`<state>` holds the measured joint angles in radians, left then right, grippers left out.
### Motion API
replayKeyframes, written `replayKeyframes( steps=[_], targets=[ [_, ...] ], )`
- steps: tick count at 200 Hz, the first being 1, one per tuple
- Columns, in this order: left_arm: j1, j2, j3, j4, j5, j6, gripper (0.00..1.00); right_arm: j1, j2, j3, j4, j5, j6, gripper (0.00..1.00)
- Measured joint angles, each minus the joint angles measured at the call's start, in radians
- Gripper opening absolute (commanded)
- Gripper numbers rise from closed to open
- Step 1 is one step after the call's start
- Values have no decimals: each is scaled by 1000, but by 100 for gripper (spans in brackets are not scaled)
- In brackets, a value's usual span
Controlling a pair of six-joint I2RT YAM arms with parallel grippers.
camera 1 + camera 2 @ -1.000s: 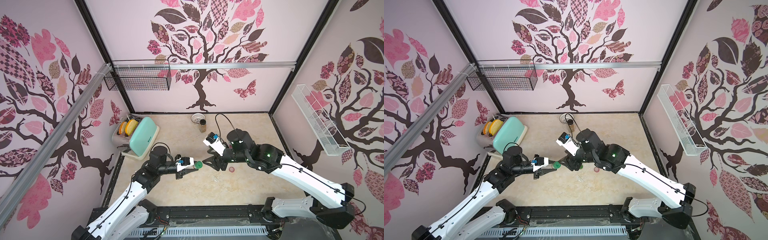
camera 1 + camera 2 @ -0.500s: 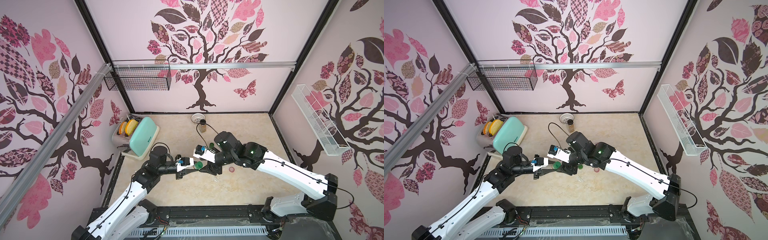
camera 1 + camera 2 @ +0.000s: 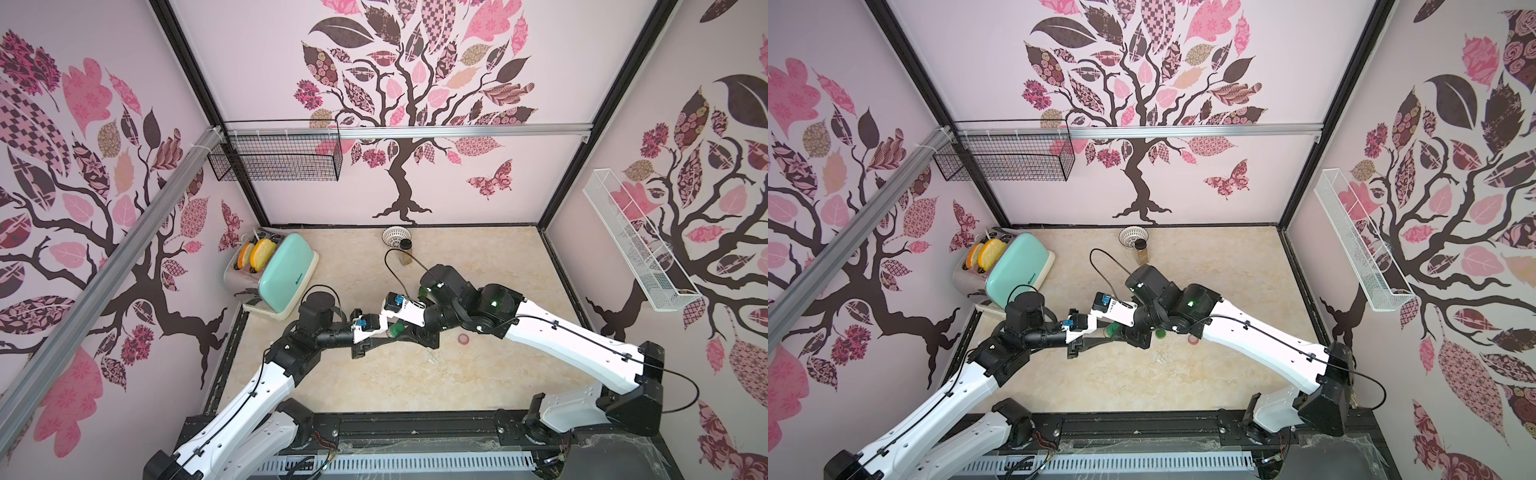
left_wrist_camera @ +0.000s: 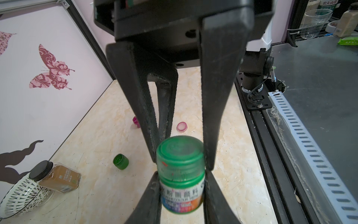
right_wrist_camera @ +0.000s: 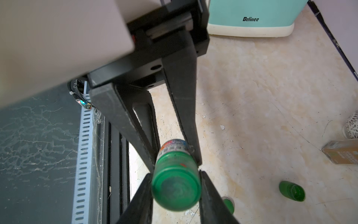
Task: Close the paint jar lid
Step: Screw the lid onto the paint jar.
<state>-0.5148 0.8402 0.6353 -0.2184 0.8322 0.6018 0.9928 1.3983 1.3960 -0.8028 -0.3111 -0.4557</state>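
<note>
**Both grippers on the paint jar, mid-table**

Left gripper (image 4: 181,175) is angling in from 8 o'clock and clamping the paint jar (image 4: 181,195) by its labelled body. Its fingers (image 4: 153,194) are sitting tight on both sides.

In both top views the jar is hanging near the centre of the table (image 3: 498,257). It's tipped over sideways, with the lid (image 4: 180,153) pointing toward 3 o'clock.

Right gripper (image 5: 175,175) is angling in from 3 o'clock. Its fingers (image 4: 213,116) are pressing on opposite sides of the green lid. That's a grasp: no gap is showing in either wrist view.

The lid is sitting on the jar mouth. Can't tell how far it's screwed down.

Lying loose on the table:
- pink cap (image 3: 463,339), at 3 o'clock of the jar
- open green pot (image 4: 121,161)
- magenta pot (image 4: 136,121)
- spice bottle (image 3: 405,253), standing in front of a white perforated bowl (image 3: 393,235) at 12 o'clock by the back wall
- mint appliance (image 3: 286,272), at 10 o'clock
</note>
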Motion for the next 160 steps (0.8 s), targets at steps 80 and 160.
replayKeyframes(
  steps=[80,160],
  targets=[
    [2,2,0,0,-11,0,20,23,0,0,11,55,267,9],
    [1,-4,0,8,-17,0,20,31,4,41,-40,105,319,67]
  ],
)
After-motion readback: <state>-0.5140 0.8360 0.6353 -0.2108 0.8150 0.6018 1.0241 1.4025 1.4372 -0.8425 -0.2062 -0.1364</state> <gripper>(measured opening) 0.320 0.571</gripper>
